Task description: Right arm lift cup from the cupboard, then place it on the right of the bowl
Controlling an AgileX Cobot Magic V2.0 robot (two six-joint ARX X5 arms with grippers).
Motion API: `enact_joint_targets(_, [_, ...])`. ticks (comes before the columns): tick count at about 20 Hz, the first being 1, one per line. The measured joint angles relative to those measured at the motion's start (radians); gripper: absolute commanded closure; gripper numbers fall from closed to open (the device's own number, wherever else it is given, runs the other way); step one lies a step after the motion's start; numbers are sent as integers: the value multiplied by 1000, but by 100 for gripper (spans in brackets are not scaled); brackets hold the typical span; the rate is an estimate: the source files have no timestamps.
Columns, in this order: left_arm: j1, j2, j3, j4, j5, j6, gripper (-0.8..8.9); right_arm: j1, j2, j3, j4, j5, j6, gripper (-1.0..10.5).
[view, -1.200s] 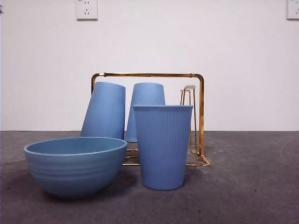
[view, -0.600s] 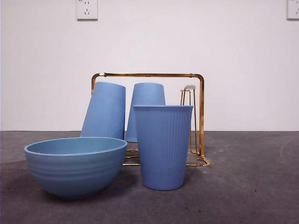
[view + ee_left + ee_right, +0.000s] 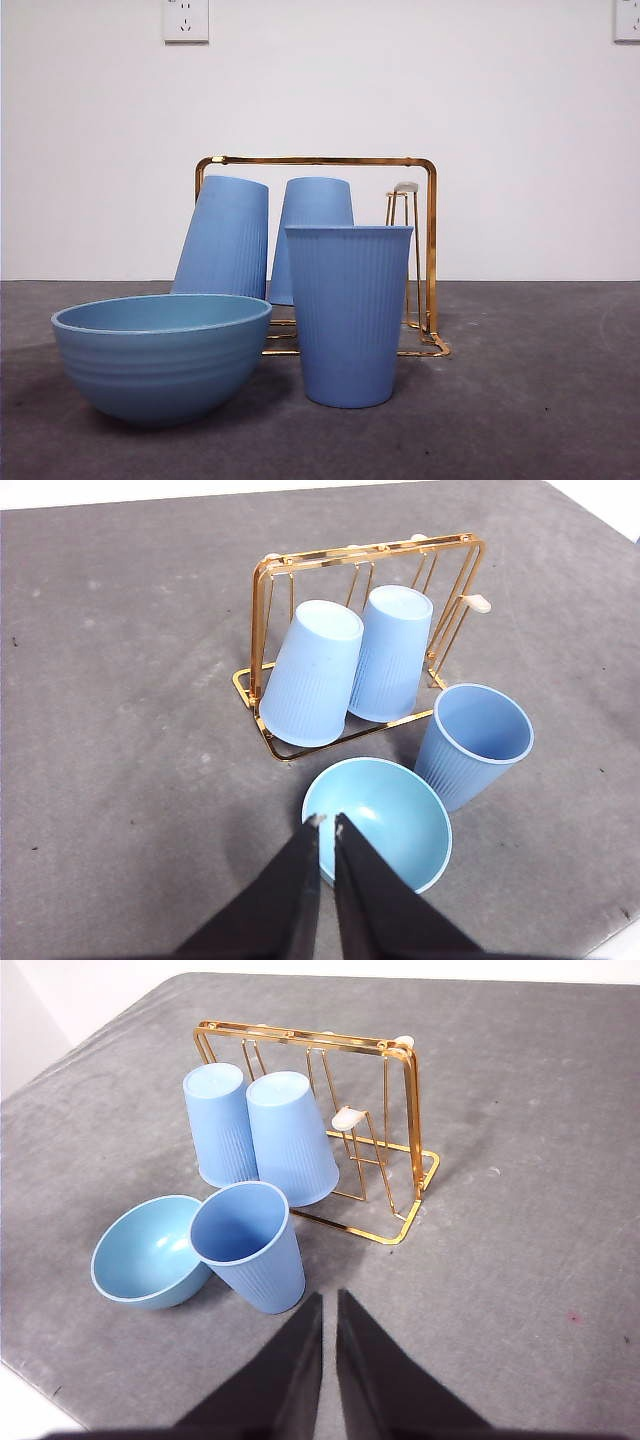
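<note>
A tall ribbed blue cup (image 3: pixel 348 312) stands upright on the table, just right of the wide light-blue bowl (image 3: pixel 160 352); it also shows in the right wrist view (image 3: pixel 250 1245) and the left wrist view (image 3: pixel 472 742). Two more blue cups (image 3: pixel 226 238) (image 3: pixel 314 228) hang upside down on the gold wire cupboard (image 3: pixel 430 250). My right gripper (image 3: pixel 329 1300) is shut and empty, high above the table, clear of the cup. My left gripper (image 3: pixel 327 825) is shut and empty, high above the bowl (image 3: pixel 382 820). Neither arm shows in the front view.
One peg of the cupboard with a white tip (image 3: pixel 405 187) stands bare on the right side. Grey table surface (image 3: pixel 540 400) lies right of the cup. A white wall with sockets (image 3: pixel 186 20) stands behind.
</note>
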Motion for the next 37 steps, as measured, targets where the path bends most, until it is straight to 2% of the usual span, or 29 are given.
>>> enact_joint_targets(3, [82,-24,-48,46,0,0,794,0,0,0,0,0,0,925])
enact_joint_targets(6, [304,-126,-257,258,12,45,794,0,0,0,0,0,0,925])
enact_joint_targets(9, [541,-268,-521,524,103,113,794,0,0,0,0,0,0,925])
enact_joint_targets(12, [674,-378,-729,619,108,140,794,0,0,0,0,0,0,925])
enact_joint_targets(17, [704,-440,-902,780,107,170,794,0,0,0,0,0,0,925])
enact_joint_targets(26, [658,-440,-907,778,107,195,794,1,-1,0,0,0,0,925])
enact_joint_targets(37, [658,-440,-907,778,107,209,794,1,-1,0,0,0,0,925])
